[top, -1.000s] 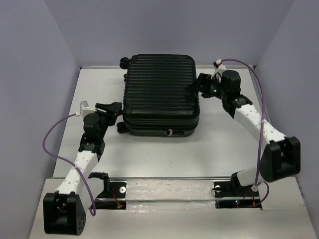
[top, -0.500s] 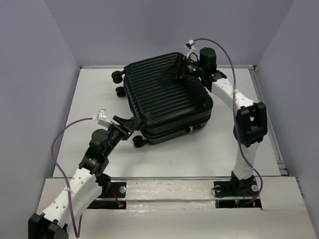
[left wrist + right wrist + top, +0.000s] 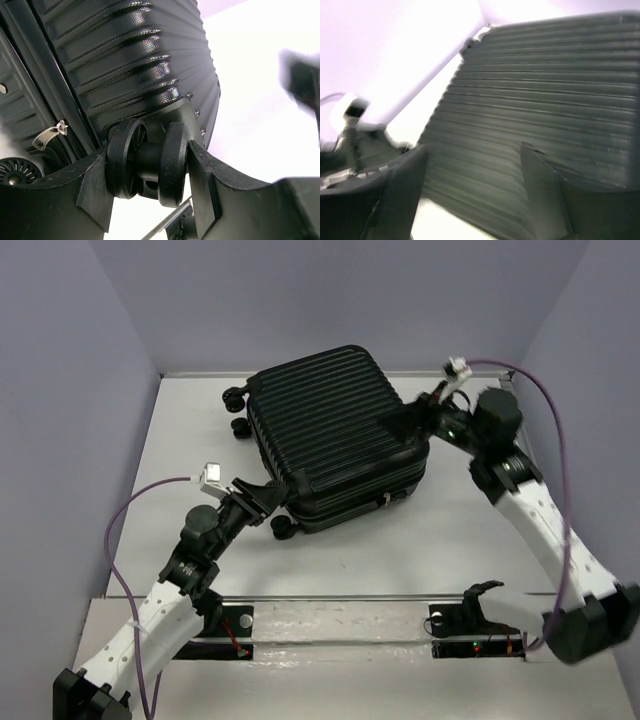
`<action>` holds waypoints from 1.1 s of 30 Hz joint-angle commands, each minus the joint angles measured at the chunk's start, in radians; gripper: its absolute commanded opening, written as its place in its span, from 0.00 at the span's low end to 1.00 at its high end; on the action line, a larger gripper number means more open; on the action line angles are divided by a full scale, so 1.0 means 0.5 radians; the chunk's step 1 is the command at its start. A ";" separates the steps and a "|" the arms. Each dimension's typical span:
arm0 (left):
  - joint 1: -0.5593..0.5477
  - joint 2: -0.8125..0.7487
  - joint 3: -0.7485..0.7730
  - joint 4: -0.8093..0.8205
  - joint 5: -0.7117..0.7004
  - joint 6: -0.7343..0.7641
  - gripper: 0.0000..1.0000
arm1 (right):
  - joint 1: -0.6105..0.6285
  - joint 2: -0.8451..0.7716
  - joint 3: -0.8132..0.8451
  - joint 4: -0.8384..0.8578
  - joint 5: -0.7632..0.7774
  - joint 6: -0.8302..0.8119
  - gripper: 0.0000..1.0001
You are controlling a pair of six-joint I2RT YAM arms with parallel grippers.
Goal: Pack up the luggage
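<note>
Black ribbed plastic: luggage shut, lying flat mid-counter, skewed. Second ago it sat square to near edge; now turned, wheeled corner toward left arm (likely set-up for opening, packing itself not begun). Left pincer closed round twin caster wheel: dull rubbery discs on short axle, finger pressing each side. Right pincer swung from far corner to right flank, spread wide, holding nothing, over glossy pebbled ridges. Corners rounded.
</note>
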 commanded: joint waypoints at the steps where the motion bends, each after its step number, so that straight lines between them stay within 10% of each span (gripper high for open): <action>1: -0.001 -0.023 0.014 0.099 -0.171 0.227 0.06 | 0.039 -0.647 -0.861 0.335 0.197 0.113 0.21; 2: -0.001 -0.001 0.026 0.108 -0.168 0.230 0.06 | 0.085 -0.828 -1.194 0.378 0.207 0.156 0.07; 5: -0.007 0.014 0.054 0.127 -0.152 0.239 0.06 | 0.131 -0.998 -1.658 0.507 0.308 0.218 0.07; 9: -0.013 0.032 0.072 0.154 -0.100 0.218 0.06 | 0.131 -1.099 -1.982 0.825 0.406 0.289 0.33; 33: -0.022 -0.004 0.069 0.130 -0.021 0.208 0.06 | 0.150 -0.590 -1.894 1.247 0.520 0.012 0.47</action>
